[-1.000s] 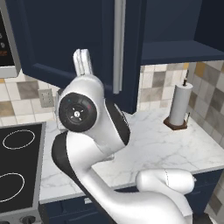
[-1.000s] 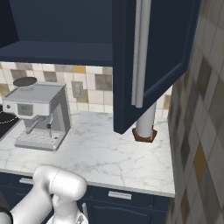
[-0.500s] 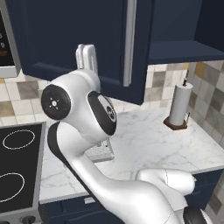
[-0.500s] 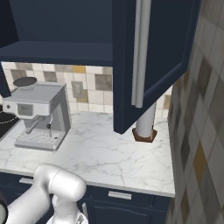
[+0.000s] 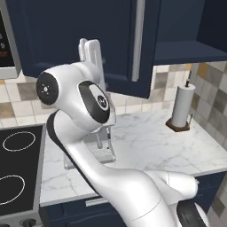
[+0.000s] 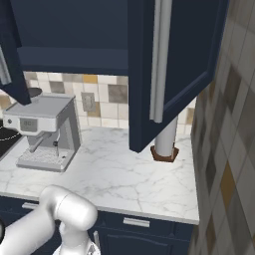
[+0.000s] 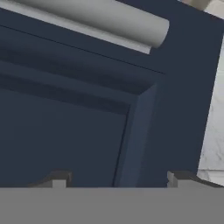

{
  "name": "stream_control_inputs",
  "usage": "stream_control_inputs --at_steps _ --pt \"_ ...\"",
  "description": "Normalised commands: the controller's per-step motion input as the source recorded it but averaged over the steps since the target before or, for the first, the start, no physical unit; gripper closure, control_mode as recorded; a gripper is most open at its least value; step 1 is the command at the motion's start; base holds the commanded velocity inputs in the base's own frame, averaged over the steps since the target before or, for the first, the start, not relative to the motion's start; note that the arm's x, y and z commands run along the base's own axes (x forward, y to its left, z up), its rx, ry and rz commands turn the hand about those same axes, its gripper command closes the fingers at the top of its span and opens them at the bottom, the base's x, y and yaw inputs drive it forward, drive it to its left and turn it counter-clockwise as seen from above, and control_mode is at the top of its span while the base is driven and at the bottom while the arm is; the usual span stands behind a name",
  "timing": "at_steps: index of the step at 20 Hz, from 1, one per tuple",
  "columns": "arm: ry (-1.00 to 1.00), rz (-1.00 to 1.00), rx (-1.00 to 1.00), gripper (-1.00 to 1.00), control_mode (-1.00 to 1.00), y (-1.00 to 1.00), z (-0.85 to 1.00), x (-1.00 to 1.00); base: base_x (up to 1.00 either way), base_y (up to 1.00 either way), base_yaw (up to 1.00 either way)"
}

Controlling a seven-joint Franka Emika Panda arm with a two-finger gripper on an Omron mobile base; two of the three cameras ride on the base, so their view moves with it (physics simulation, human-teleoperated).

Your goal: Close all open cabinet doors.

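Swinging steadily flatter across the last second, the left cabinet door (image 5: pixel 80 40) now fills the upper left and centre of the left base view, its silver bar handle (image 5: pixel 138 40) having slid from mid-frame toward the right as I pushed. My arm has rolled with it: the big joint has moved higher and leftward, and the hand (image 5: pixel 91 55) stands upright against the door's panel in the upper middle of that view. Looking along the hand, I see the recessed panel and raised frame close up, the handle crossing the top, and the two finger tips (image 7: pixel 57 178) spread wide at the bottom corners, gripping nothing. I judge this door nearly shut but not home, since its lower right corner overlaps the open shelf behind. That leaves the other cabinet door (image 6: pixel 169 69), which stands well ajar in the upper centre of the right base view, above the counter (image 6: pixel 114 174) and in front of the paper towel holder (image 6: pixel 164 144), unchanged throughout
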Motion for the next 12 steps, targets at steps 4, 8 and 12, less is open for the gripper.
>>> stream_control_inputs --at_steps 4,8,12 --pt "0.00 -0.16 0.02 -1.00 -1.00 -0.33 0.00 0.50 0.00 0.00 0.00" --pt "0.00 -0.15 0.02 -1.00 -1.00 -0.34 0.00 0.51 0.00 0.00 0.00" --pt "0.00 -0.13 0.02 -1.00 -1.00 -0.31 0.00 0.52 0.00 0.00 0.00"
